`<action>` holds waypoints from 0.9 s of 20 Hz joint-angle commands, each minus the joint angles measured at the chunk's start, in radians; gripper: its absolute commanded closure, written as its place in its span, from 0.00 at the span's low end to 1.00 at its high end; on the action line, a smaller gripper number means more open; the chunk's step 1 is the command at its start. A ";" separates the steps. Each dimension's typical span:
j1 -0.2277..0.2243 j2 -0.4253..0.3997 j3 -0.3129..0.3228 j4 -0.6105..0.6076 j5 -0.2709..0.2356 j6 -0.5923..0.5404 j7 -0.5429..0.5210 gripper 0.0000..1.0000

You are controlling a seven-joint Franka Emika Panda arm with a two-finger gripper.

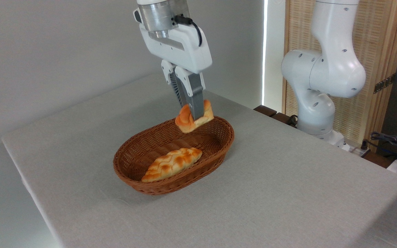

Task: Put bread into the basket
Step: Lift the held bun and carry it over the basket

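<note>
Grey fingers (195, 103) pinched on the small round orange-golden bun (186, 120), gripper (194, 115) pointing down from the white wrist of the arm. Bun tilted on edge, hanging in the air above the far end of the oval brown woven wicker basket (129, 172), apparently just over the rim and not yet touching the weave. Carried most of the way, by the look of it: pick-up done, transport nearly done, with lowering and letting go left. Already lying inside the basket, toward the near end: a longer, paler braided loaf with pointed ends (171, 163), leaving free room at the far end under the bun.

Beneath the basket, a bench (288, 179) covered in light grey cloth, otherwise bare. Behind, a plain pale wall on the left, a narrow bright strip of light, then a slatted wooden screen (377, 69) behind the white arm base (322, 89). Dark cables and small gear at the far right edge, too small to identify.
</note>
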 commanded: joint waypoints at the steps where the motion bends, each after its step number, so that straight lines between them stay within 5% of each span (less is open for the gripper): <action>1: -0.004 -0.010 -0.100 -0.096 -0.006 -0.031 -0.001 0.64; 8: -0.004 0.003 -0.167 -0.260 0.005 0.095 0.000 0.22; 9: -0.004 0.003 -0.168 -0.275 0.005 0.119 0.000 0.06; 10: -0.004 0.004 -0.170 -0.280 0.003 0.144 -0.001 0.01; 14: -0.004 0.015 -0.190 -0.280 -0.011 0.155 -0.020 0.00; 18: -0.004 0.015 -0.190 -0.278 -0.079 0.156 -0.027 0.00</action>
